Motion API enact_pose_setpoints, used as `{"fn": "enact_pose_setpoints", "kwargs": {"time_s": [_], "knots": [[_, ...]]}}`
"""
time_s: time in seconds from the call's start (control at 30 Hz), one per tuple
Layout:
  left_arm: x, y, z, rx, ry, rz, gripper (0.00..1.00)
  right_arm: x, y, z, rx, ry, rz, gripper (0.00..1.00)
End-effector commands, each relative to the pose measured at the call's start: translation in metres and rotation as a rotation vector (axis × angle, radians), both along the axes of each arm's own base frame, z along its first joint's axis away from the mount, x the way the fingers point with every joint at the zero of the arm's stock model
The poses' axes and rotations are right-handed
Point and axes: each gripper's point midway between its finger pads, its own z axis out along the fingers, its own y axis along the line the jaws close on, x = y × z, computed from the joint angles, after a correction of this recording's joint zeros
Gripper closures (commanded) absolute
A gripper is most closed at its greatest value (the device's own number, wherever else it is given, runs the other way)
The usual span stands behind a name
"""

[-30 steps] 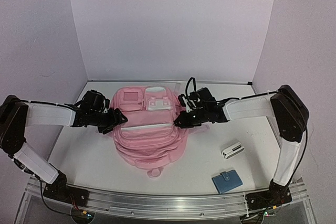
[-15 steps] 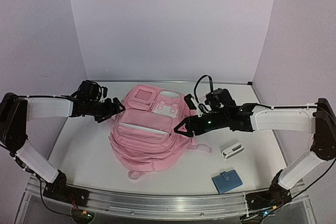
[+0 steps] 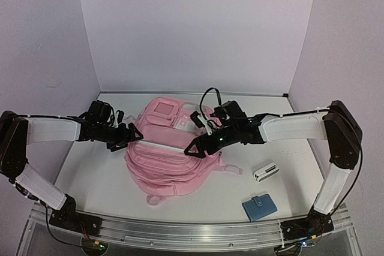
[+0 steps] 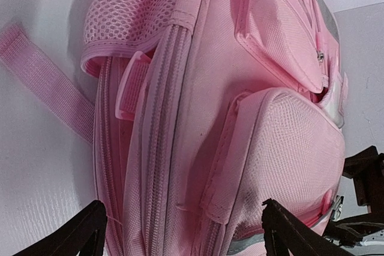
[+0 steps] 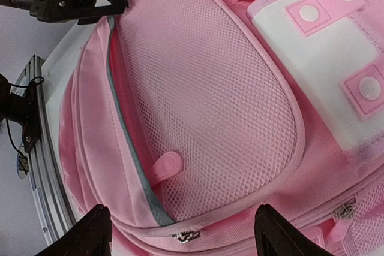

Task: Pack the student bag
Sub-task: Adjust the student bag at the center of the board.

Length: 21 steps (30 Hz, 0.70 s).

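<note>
Student bag, a large pink fabric backpack with pale trim strips [image 3: 171, 166]: lies front-up at the middle of the white tabletop [image 3: 90, 178], top end toward the far wall, between the two arms. Change noted: a second ago the right end effector [image 3: 193, 148] was clenched at the bag's right flank. It is now released and empty above the front panel. The left end effector [image 3: 129, 137] stands equally spread just beside the left flank, and the bag has slewed leftward and settled. Judged: repositioning finished, loading not begun. A small white-and-black case [image 3: 264, 171] and a blue snap wallet [image 3: 259, 207] lie outside, right of the bag. Only the overhead view shows these loose items. The left wrist view alone shows the side zip track and a loose strap. The right wrist view shows the front mesh pocket [image 5: 222, 106], whose grey-edged seam appears parted.
</note>
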Motion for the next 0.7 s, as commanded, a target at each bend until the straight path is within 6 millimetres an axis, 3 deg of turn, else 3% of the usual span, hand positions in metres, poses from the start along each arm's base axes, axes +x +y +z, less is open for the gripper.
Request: {"fn": "enact_pose_setpoints", "kwargs": {"time_s": [0.0,0.1,0.23,0.33,0.43,0.5,0.57,0.67], "knots": [[0.002,-0.005,0.008,-0.012,-0.026,-0.031,0.11,0.01,0.016,0.003,0.011,-0.059,0.046,0.21],[0.005,-0.007,0.005,-0.009,-0.023,-0.037,0.15,0.006,0.02,-0.002,0.016,-0.042,0.081,0.22],[0.012,0.0,-0.011,0.048,0.019,-0.002,0.28,-0.012,0.016,-0.002,0.022,0.008,0.127,0.36],[0.016,0.005,-0.016,0.08,0.028,0.032,0.39,-0.039,0.01,-0.005,0.001,0.071,0.169,0.39],[0.019,0.007,-0.015,0.083,0.02,0.046,0.41,-0.078,0.011,-0.003,0.014,0.14,0.233,0.39],[0.02,0.006,-0.014,0.081,0.018,0.043,0.41,-0.093,0.009,0.0,0.017,0.158,0.248,0.4],[0.02,0.005,-0.015,0.081,0.023,0.036,0.41,-0.093,0.005,0.004,0.011,0.135,0.228,0.4],[0.02,0.003,-0.018,0.08,0.034,0.028,0.41,-0.077,-0.002,0.001,-0.033,0.061,0.156,0.4]]}}
